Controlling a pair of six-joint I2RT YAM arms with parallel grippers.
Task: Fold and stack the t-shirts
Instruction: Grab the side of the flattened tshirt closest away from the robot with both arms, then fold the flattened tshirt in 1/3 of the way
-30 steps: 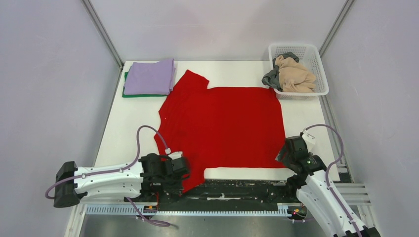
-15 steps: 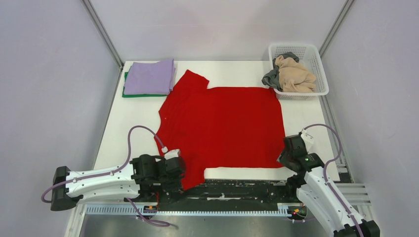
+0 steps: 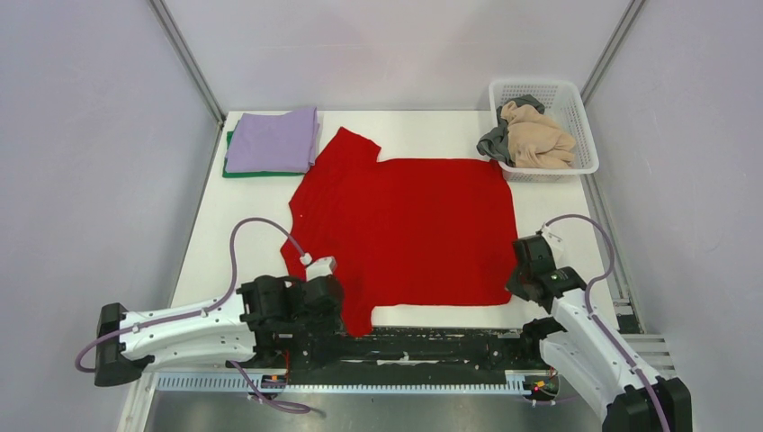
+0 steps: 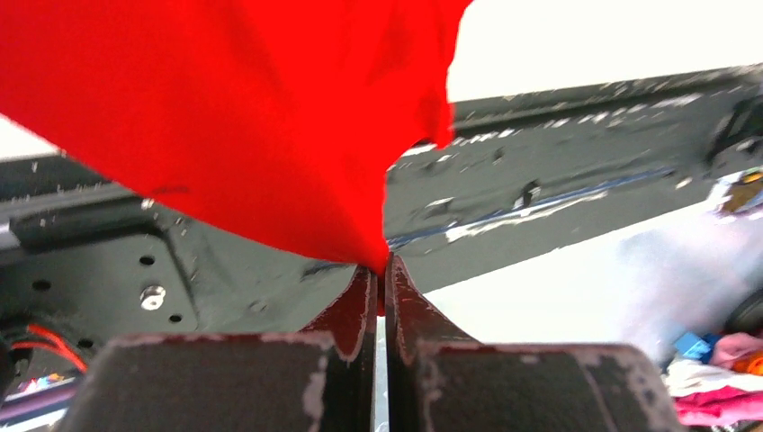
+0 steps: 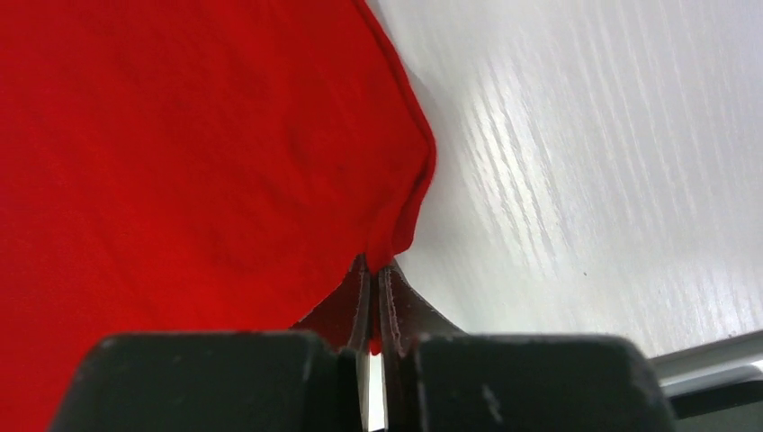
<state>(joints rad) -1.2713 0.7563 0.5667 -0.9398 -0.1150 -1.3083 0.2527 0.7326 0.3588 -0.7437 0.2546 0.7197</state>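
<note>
The red t-shirt (image 3: 405,229) lies spread flat over the middle of the table. My left gripper (image 3: 340,310) is shut on its near-left corner, and the cloth (image 4: 252,117) rises from the closed fingertips (image 4: 381,268) over the dark base rail. At the shirt's near-right corner, my right gripper (image 3: 511,290) is also shut, pinching the hem (image 5: 400,216) between its tips (image 5: 375,266) just above the white tabletop. A folded lilac t-shirt (image 3: 273,139) sits at the far left on top of a folded green t-shirt (image 3: 261,173).
A white lattice basket (image 3: 576,99) at the far right corner holds beige and grey clothes (image 3: 535,139). The dark base rail (image 3: 432,346) runs along the near edge. Grey walls close in both sides.
My right gripper has closed on the shirt's near-right corner and edged forward. The left arm has shifted slightly forward and right, carrying its corner of the red shirt.
</note>
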